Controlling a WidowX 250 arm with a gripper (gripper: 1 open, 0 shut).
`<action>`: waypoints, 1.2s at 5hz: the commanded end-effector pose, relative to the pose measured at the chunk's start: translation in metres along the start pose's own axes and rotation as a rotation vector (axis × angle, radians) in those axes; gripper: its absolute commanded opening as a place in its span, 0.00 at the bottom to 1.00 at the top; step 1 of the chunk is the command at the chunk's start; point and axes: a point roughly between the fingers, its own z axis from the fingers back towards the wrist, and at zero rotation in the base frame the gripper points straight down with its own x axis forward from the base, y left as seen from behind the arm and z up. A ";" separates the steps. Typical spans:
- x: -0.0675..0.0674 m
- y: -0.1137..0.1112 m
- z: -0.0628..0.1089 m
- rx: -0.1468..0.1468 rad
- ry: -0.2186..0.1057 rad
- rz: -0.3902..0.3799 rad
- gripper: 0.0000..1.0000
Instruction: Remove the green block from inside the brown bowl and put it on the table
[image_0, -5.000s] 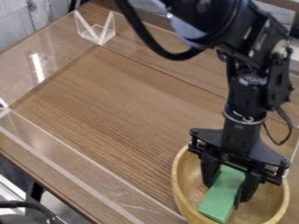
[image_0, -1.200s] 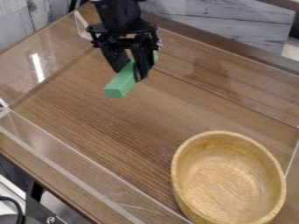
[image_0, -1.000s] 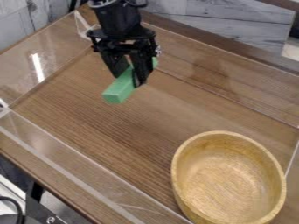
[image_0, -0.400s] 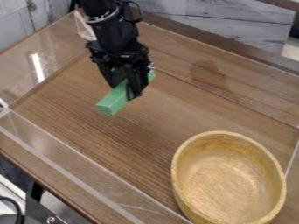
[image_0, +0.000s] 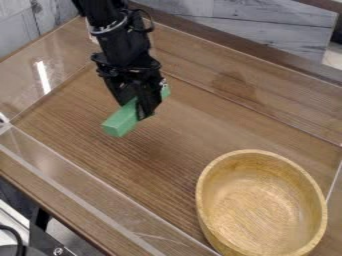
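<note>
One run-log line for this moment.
hand: shut on green block | block: tilted, above table | wooden bowl: empty

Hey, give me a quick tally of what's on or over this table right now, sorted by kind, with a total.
Green block, held in the gripper: 1
Brown bowl, nothing in it: 1
Clear angled stand at the back corner of the table: 1
Total: 3

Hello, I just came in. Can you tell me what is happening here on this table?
A single robot arm is carrying a green block in its pincer, which is shut on the block. The block hangs tilted, low over the left part of the wooden table; whether its lower end touches the wood I cannot tell. The brown bowl sits empty at the lower right, well apart from the arm.
</note>
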 end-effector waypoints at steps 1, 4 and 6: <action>0.003 0.007 0.005 0.020 -0.031 -0.010 0.00; -0.002 0.017 -0.004 0.024 -0.007 0.002 0.00; -0.005 0.019 -0.007 0.023 0.011 0.008 0.00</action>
